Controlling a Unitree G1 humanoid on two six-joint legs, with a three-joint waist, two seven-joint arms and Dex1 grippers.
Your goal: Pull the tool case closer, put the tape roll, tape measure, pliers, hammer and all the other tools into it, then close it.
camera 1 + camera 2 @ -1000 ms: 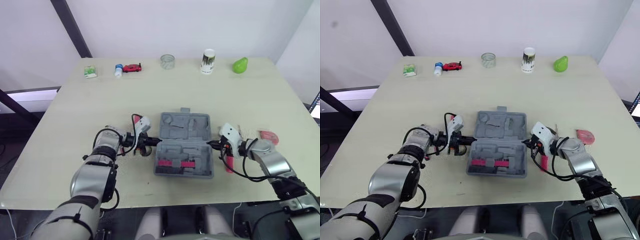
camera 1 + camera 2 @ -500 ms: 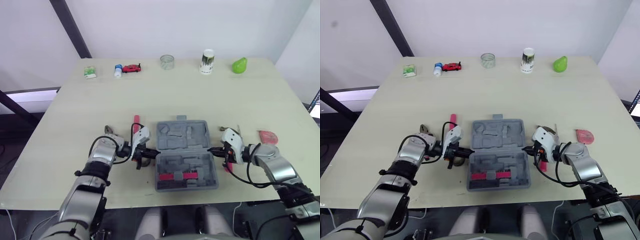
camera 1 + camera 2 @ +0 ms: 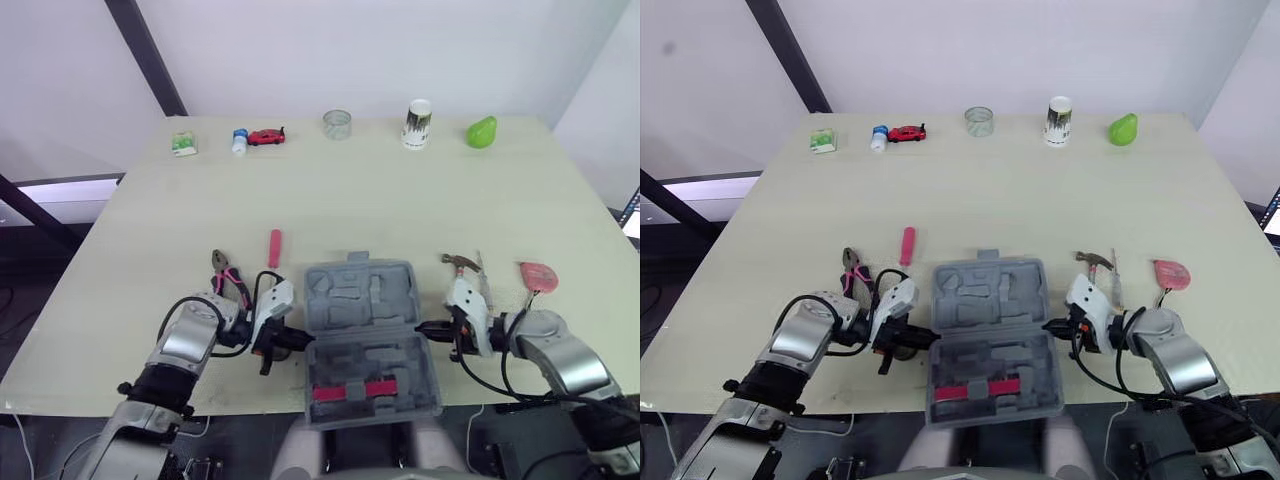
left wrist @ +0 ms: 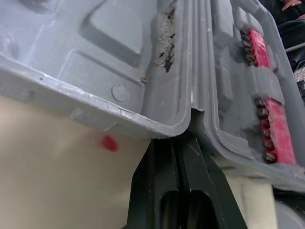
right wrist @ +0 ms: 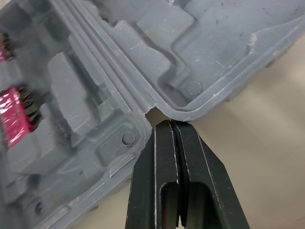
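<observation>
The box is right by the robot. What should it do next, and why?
Probably pull both hands back from the tool case. The left hand and right hand are shut, tips poking the hinge notches on either side, and the open case sits at the near edge of the table. The pliers and hammer lie outside it, waiting.

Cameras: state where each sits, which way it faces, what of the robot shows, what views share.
Left eye view: on the head, facing forward and down at the table and open tool case; both arms show, left claw and right claw at the case's sides.
Right eye view: beside it, same scene and arms.
Left wrist view: on the left wrist, along its shut fingers at the case's hinge notch.
Right wrist view: on the right wrist, along its shut fingers at the opposite notch.
Shared: all show the case.
</observation>
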